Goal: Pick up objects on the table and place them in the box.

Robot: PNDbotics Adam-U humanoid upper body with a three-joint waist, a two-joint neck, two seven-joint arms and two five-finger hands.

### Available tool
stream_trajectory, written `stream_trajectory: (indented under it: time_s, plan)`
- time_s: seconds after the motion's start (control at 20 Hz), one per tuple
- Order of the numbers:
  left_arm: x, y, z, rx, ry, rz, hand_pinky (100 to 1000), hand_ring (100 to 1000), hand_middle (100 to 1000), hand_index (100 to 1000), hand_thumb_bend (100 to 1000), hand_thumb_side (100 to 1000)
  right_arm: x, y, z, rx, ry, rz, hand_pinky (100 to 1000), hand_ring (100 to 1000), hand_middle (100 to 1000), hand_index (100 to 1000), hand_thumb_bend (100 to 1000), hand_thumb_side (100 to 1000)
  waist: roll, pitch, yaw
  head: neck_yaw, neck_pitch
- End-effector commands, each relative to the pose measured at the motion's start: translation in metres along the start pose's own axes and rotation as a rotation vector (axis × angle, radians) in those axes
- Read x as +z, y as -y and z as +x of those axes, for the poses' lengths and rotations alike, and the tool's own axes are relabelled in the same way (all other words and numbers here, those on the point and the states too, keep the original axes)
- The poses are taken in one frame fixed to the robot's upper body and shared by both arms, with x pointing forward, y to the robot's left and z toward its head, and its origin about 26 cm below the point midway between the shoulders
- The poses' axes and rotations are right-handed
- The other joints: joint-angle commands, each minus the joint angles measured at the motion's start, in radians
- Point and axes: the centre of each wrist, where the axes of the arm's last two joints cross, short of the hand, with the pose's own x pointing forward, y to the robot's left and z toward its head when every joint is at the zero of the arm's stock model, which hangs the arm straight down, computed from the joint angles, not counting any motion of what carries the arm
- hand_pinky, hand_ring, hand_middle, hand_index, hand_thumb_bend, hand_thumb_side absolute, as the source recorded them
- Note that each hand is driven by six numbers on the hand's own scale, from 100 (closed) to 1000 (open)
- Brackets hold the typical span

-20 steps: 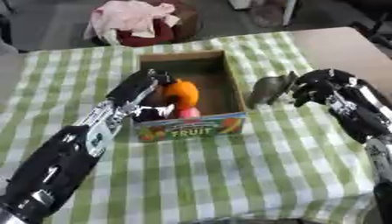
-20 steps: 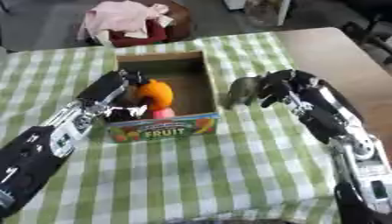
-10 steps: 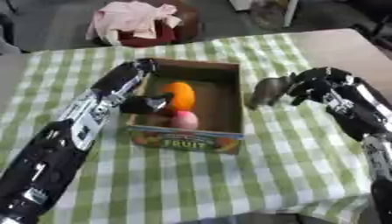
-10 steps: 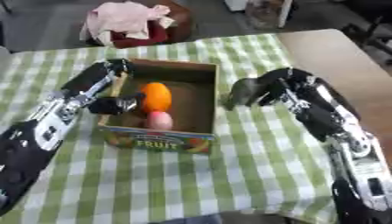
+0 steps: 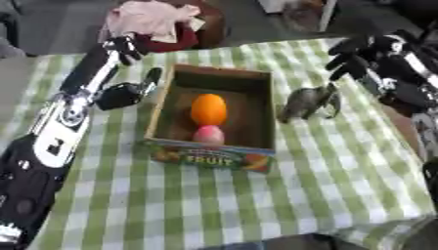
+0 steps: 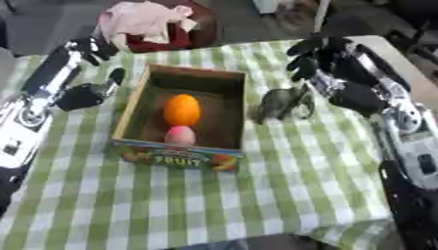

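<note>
A cardboard box (image 5: 260,93) with a FRUIT label stands mid-table. Inside it lie an orange fruit (image 5: 208,108) and, in front of it, a pink fruit (image 5: 208,134). A grey toy elephant (image 5: 310,101) stands upright on the checked cloth just right of the box. My right hand (image 5: 363,54) hovers above and to the right of the elephant, fingers spread and hanging, apart from it and holding nothing. My left hand (image 5: 122,94) is outside the box, beside its left wall, relaxed and empty, with a finger (image 5: 152,78) pointing up near the rim.
A green and white checked cloth (image 5: 214,195) covers the table. A pink cloth (image 5: 150,19) lies on a dark red round thing beyond the far edge. Bare tan tabletop (image 6: 383,45) shows at the far right corner.
My left hand has drawn out of the box to its left side. My right hand has come off the elephant and moved up and right. The whole view has also shifted.
</note>
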Motion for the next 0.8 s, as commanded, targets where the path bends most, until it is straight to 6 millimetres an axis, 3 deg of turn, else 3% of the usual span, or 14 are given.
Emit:
stream_trajectory:
  time_s: [0.05,0.2,0.4,0.8]
  plan:
    - [0.011,-0.020,0.006,0.005,0.009,0.053,583,659,639,781,180,707,0.001,0.031,0.002,0.153,-0.046,0.091,665,757,764,781,341,391,0.000,-0.017,0.013,-0.010,0.004]
    - [0.031,-0.017,0.010,0.061,-0.008,0.081,574,651,631,779,139,723,0.001,0.054,0.000,0.265,-0.101,0.183,737,820,809,829,465,413,0.002,-0.020,0.037,-0.017,0.001]
    - [0.051,-0.022,0.019,0.125,-0.043,0.108,571,649,628,781,123,736,-0.006,0.070,-0.007,0.359,-0.144,0.293,844,897,867,885,476,462,0.004,-0.022,0.058,-0.027,-0.003]
    - [0.072,-0.041,0.038,0.257,-0.114,0.140,565,641,621,781,122,753,-0.008,0.077,-0.043,0.420,-0.212,0.410,878,916,871,897,488,480,0.010,-0.022,0.093,-0.031,-0.007]
